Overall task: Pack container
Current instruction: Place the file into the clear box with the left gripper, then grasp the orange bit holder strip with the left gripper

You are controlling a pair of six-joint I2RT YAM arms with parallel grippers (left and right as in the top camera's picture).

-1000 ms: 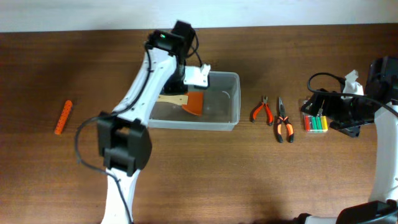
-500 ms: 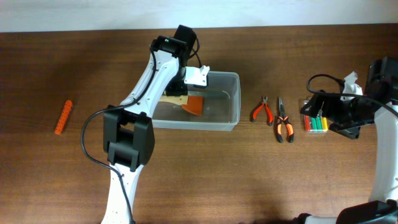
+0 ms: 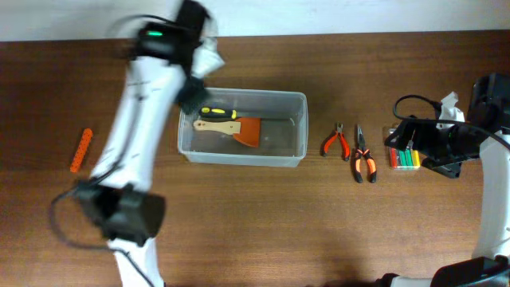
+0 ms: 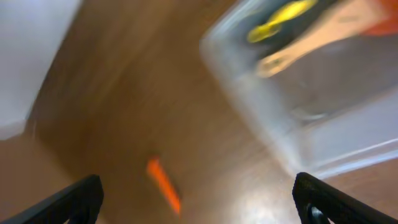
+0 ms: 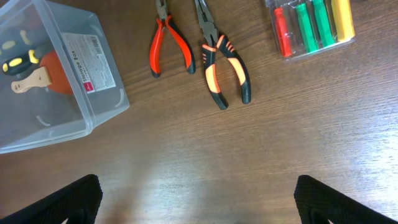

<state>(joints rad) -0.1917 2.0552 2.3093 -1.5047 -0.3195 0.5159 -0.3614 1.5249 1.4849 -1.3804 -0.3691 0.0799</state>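
My left fingers (image 4: 69,201) stand wide apart with nothing between them, above the worktop (image 3: 319,231) just off the container's (image 3: 239,158) far left corner; that view is blurred. The container lies mid-worktop with a scraper (image 3: 247,130) and a yellow-handled tool (image 3: 217,113) inside. My right fingers (image 5: 68,201), spread wide and empty, are well off to its right, beyond two pliers (image 3: 335,142).
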